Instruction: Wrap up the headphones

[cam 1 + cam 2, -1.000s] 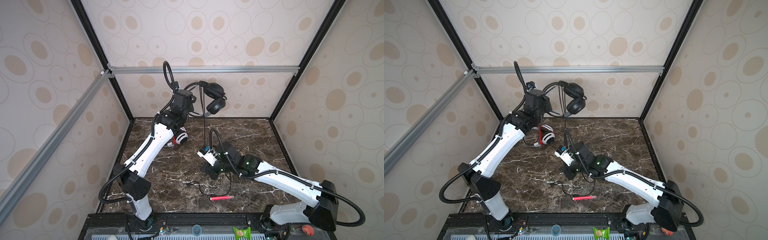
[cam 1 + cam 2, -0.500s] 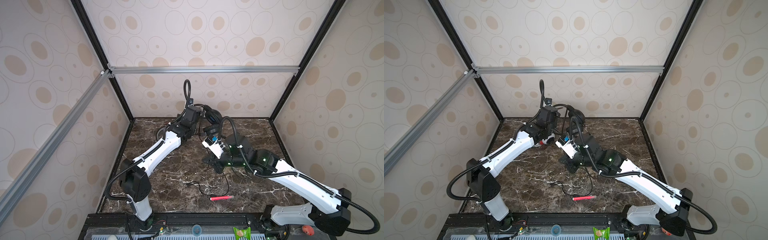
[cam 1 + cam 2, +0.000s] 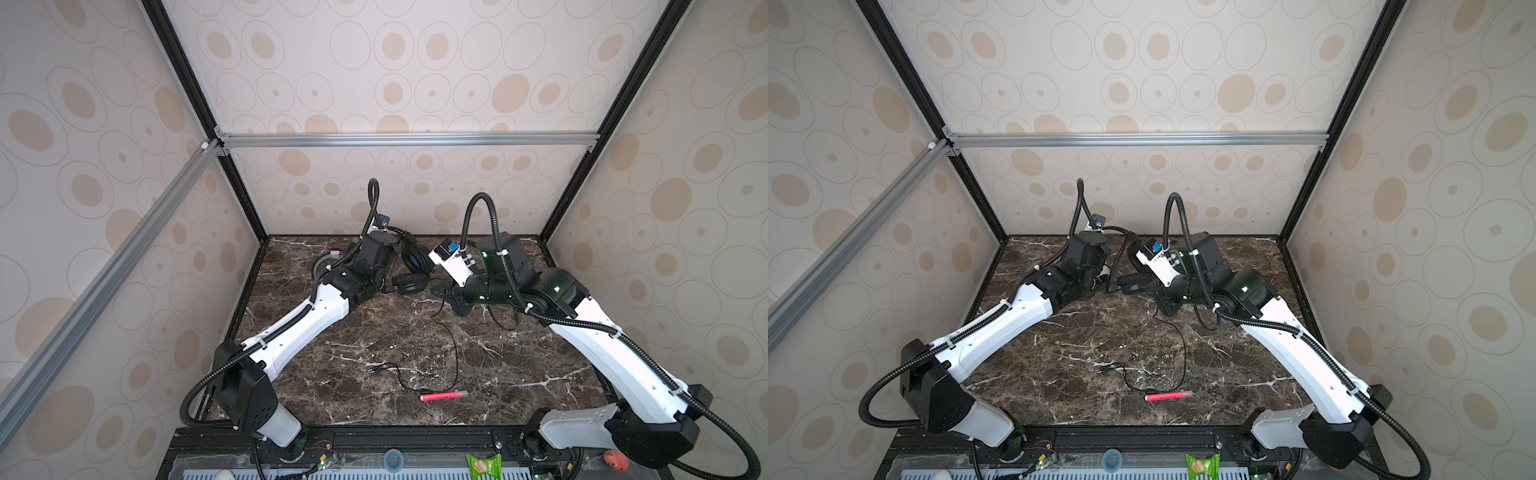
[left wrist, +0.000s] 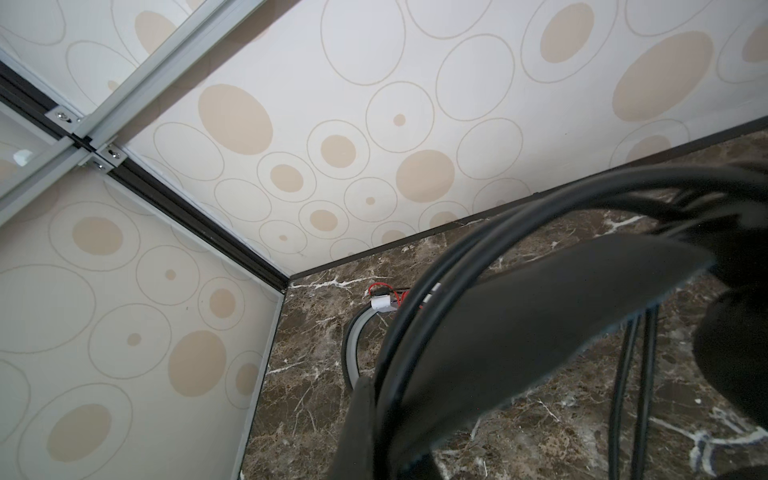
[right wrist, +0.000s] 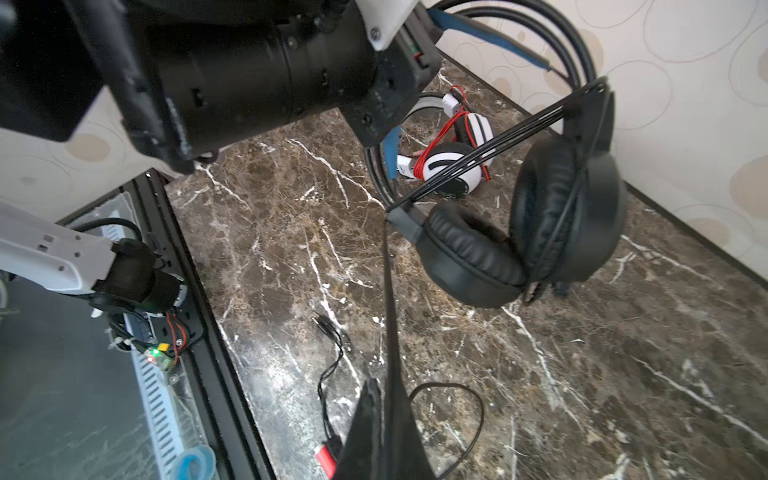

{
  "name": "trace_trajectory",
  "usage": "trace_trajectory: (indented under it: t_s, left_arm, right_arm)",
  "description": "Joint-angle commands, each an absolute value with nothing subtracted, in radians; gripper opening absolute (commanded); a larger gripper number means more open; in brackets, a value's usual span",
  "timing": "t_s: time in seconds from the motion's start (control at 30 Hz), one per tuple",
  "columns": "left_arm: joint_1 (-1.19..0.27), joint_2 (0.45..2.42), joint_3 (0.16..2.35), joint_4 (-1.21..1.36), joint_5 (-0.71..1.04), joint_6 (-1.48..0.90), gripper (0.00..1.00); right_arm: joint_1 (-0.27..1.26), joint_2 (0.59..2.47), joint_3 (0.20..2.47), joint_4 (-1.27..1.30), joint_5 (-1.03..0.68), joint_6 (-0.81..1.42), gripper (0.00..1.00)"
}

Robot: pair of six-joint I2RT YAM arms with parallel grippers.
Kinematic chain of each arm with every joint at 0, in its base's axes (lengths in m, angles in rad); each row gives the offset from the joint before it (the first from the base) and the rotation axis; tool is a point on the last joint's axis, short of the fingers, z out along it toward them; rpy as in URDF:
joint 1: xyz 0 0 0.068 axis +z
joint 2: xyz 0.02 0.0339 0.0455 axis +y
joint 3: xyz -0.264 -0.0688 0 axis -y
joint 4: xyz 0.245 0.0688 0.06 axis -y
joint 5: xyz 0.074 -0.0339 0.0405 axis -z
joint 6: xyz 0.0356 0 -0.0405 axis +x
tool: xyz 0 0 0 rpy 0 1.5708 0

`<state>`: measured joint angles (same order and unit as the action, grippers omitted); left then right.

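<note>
The black headphones [image 3: 410, 272] hang in the air over the back of the marble table. My left gripper [image 3: 392, 262] is shut on their blue-lined band [image 4: 519, 332]. The black cord [image 5: 390, 299] runs taut from one cup to my right gripper [image 5: 384, 411], which is shut on it. The rest of the cord [image 3: 455, 353] trails loose over the table. The white headphones [image 5: 453, 162], wound with a red cord, lie behind in the back-left corner, mostly hidden by my left arm in both top views.
A pink-red pen [image 3: 442, 396] lies near the front middle of the table, beside the cord's loose plug end [image 3: 374, 368]. The back wall [image 3: 415, 195] stands just behind both grippers. A black front rail [image 3: 1142, 436] borders the table.
My left gripper has come down a little with the black headphones, still well above the table. My right gripper has moved back and right, still on the cord.
</note>
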<state>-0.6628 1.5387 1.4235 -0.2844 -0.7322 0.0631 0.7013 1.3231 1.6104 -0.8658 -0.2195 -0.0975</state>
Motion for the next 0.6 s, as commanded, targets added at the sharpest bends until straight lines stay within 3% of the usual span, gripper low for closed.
trace_trajectory:
  t_s: [0.0, 0.2, 0.57]
  left_arm:
    - [-0.683, 1.503, 1.425, -0.271, -0.749, 0.174, 0.00]
    - [-0.692, 1.485, 1.479, -0.436, -0.581, 0.214, 0.00]
    - [-0.711, 1.400, 1.534, -0.588, -0.299, 0.195, 0.00]
  right_arm:
    - [0.681, 1.348, 1.684, -0.959, -0.164, -0.212, 0.00]
    - [0.643, 1.411, 1.772, -1.015, -0.046, -0.307, 0.00]
    - [0.512, 1.490, 1.835, -0.942, -0.161, -0.293, 0.02]
